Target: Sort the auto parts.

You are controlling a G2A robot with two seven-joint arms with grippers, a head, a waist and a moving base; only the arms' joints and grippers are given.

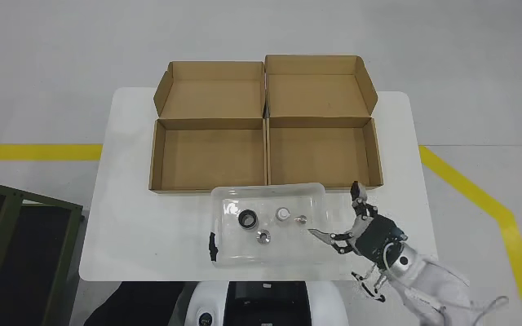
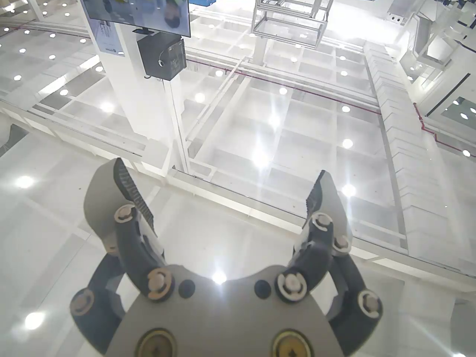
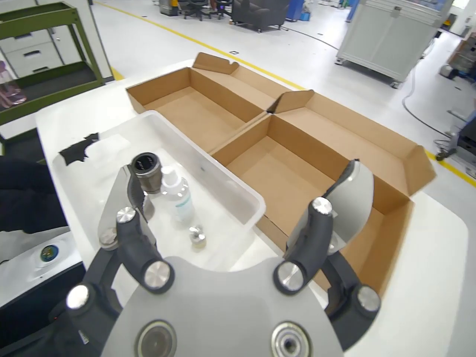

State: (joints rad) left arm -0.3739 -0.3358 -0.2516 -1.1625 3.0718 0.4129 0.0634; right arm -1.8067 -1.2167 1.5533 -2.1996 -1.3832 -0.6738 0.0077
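Closest in, lower right of the top view: right gripper (image 1: 334, 210), fingers thrown wide. One tip over the right end of the clear tray (image 1: 269, 187), the other out over the white worktop (image 1: 130, 204), near the front corner of the right box (image 1: 322, 155). Left gripper (image 2: 220, 168), seen from its own wrist camera, tilted up at a brightly lit ceiling, fingers spread wide as well.

On to the tray, low centre of the frame, just beside the boxes' front walls and straddling the seam between them. Inside, a loose cluster:
- Dark cylindrical sleeve (image 1: 247, 218) at centre left, standing on end in the right wrist view.
- Small white bottle (image 1: 282, 214) just to its right, upright too.
- Little metal nut (image 1: 300, 218) further right, nearest the gripper's tip.
- One more small metal piece (image 1: 263, 237) lower in the frame, near the sleeve.

Black tape patch (image 1: 213, 244) stuck on the tray's left edge.

Beyond that, centre of the frame: left box (image 1: 208, 159) and right box, brown cardboard, side by side with walls touching, lids folded back toward the top of the frame.

Farthest out, off the worktop: yellow floor line (image 1: 49, 151) at the left edge, green rack (image 1: 33, 236) at lower left.
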